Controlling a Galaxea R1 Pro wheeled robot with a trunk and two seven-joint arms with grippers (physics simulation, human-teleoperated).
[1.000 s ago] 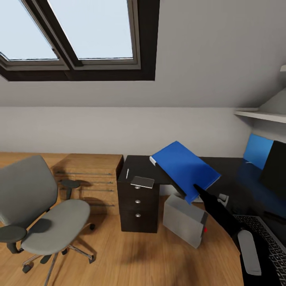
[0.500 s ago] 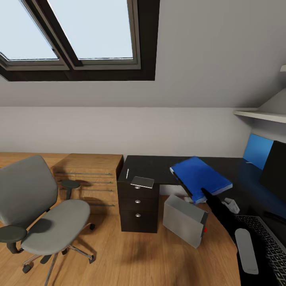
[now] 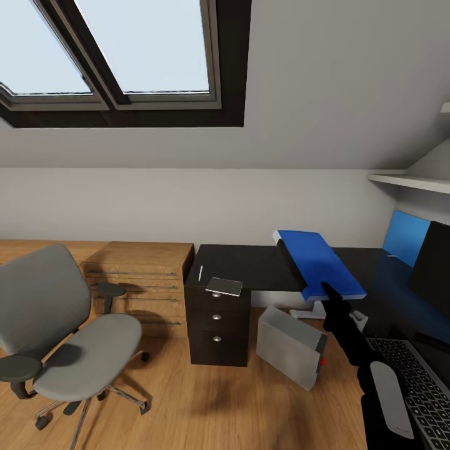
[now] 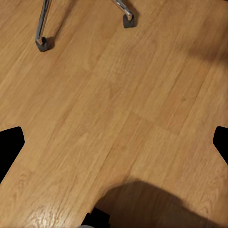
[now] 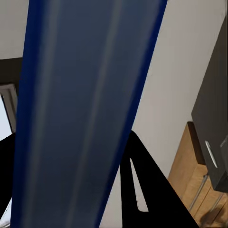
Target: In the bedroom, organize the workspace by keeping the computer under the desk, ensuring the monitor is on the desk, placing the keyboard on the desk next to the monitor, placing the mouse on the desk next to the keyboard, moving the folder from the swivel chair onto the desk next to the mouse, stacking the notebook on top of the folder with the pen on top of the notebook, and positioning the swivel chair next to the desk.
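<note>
My right gripper (image 3: 327, 290) is shut on the near edge of the blue folder (image 3: 319, 261), which hangs tilted over the front of the black desk (image 3: 250, 265). Up close, the folder (image 5: 85, 114) runs between the black fingers (image 5: 147, 190). The grey notebook (image 3: 224, 286) and white pen (image 3: 200, 273) lie at the desk's left end, above the drawers. Under the desk stands the computer (image 3: 290, 347). At the right edge are the monitor (image 3: 432, 265) and keyboard (image 3: 425, 390). The swivel chair (image 3: 62, 331) stands at the left with a bare seat. My left gripper (image 4: 114, 147) is open above the floor.
A low light-wood cabinet (image 3: 144, 278) stands between chair and drawer unit (image 3: 217, 325). A blue wall panel (image 3: 405, 237) and a shelf (image 3: 409, 181) are at the far right. Chair casters (image 4: 42, 43) sit on the plank floor (image 3: 206, 400) near my left gripper.
My right arm has swung the folder to the right and turned it, so it now lies narrower and further along the desk. Chair, notebook, pen and computer have not moved.
</note>
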